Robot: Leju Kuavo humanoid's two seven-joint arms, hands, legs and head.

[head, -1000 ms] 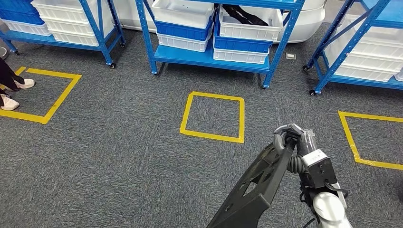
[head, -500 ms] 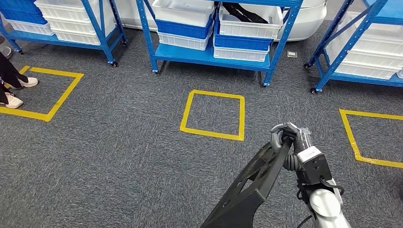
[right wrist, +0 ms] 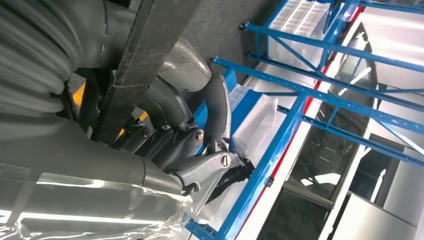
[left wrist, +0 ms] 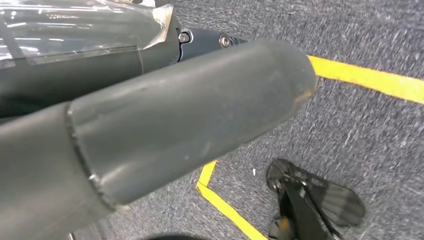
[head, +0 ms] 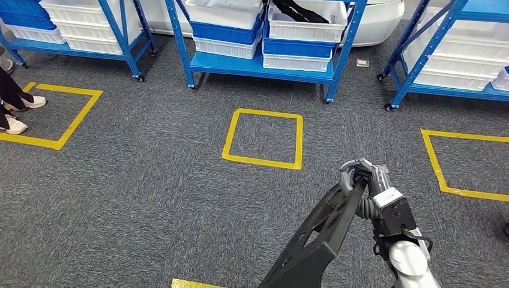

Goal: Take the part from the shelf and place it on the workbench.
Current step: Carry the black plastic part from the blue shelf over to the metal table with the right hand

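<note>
Head view: a long flat black cut-out part [head: 321, 231] is held at its upper end by the right hand [head: 362, 177], above grey carpet [head: 138, 192] marked with yellow tape squares [head: 263, 137]; blue shelving with white bins [head: 258, 36] stands beyond.

Left wrist view: the left hand [left wrist: 150, 130] is seen close; its fingers' state cannot be told.

Right wrist view: fingers [right wrist: 217, 115] are wrapped around the part.

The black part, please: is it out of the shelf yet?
Out: the right hand grips the black part above the carpet.

silver arm [head: 409, 266], black wrist block, dark-fingered right hand [head: 362, 174], looping black cable.
</note>
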